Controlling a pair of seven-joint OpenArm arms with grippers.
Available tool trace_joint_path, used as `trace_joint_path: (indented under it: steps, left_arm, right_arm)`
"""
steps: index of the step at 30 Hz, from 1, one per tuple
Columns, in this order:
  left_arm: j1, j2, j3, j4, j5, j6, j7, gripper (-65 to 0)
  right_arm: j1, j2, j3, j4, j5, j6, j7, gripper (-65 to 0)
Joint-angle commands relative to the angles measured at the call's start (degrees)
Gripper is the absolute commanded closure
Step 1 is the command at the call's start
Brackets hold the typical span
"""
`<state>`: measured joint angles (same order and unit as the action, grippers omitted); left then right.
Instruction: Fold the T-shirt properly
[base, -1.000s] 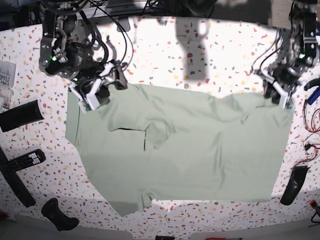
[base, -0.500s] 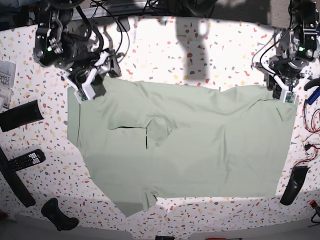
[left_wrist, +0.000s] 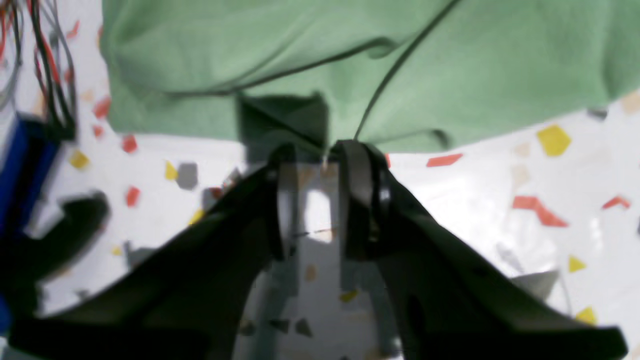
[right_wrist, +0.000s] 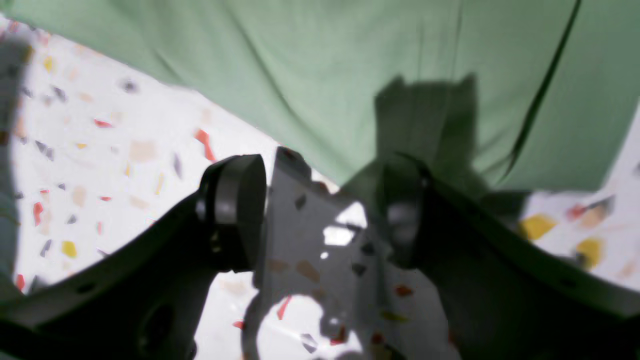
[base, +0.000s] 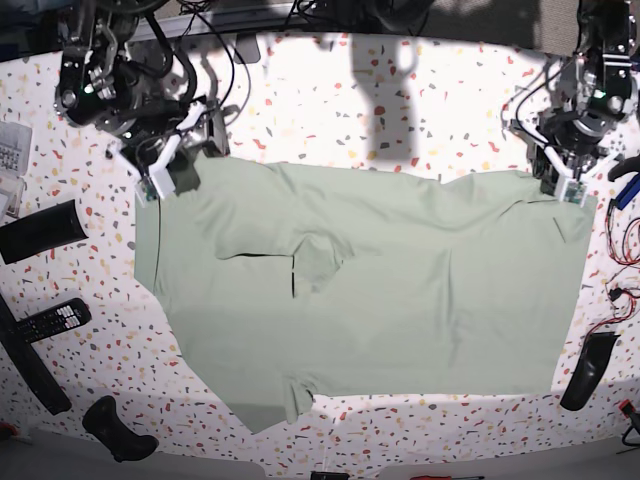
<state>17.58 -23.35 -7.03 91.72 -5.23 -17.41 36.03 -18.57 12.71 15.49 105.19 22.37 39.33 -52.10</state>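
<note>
Since the earliest base frame, right gripper (right_wrist: 322, 202) has shifted left; the shirt's right-hand part has shifted slightly right. Left to right, base view: remote control (base: 54, 320) by the worktop's (base: 460, 95) left edge — right gripper at the T-shirt's (base: 350, 320) upper-left corner, fingers spread wide. T-shirt lies across the worktop's middle, creased. Left gripper (left_wrist: 317, 170) at its upper-right corner — fingers narrowly parted.

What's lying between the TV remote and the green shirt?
Nothing but bare speckled tabletop lies between the remote and the green shirt; the view from above shows it.
</note>
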Motion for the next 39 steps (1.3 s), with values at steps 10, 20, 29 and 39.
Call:
trace_joint_path:
  steps: [10, 20, 29, 39]
  left_arm:
    - [0.52, -10.23, -0.09, 10.19, 13.14, -4.31, -16.44, -14.0]
    - [0.52, -18.49, -0.04, 4.37, 26.56, -18.03, -28.98, -14.7]
    - [0.5, -18.99, 0.0, -8.24, 36.72, -17.53, -47.65, -19.6]
    - [-3.63, -17.31, 7.76, -10.84, 44.94, -7.91, -42.21, -19.6]
  right_arm:
    - [0.42, 11.41, 0.13, 17.0, 0.79, 0.67, -1.97, -36.4]
    - [0.28, 16.96, 0.13, 17.22, 0.83, 0.67, -2.8, -36.4]
    - [0.31, 16.96, 0.13, 17.25, 0.83, 0.67, -2.45, -36.4]
    - [0.31, 16.94, 0.13, 17.25, 0.83, 0.67, -2.16, -36.4]
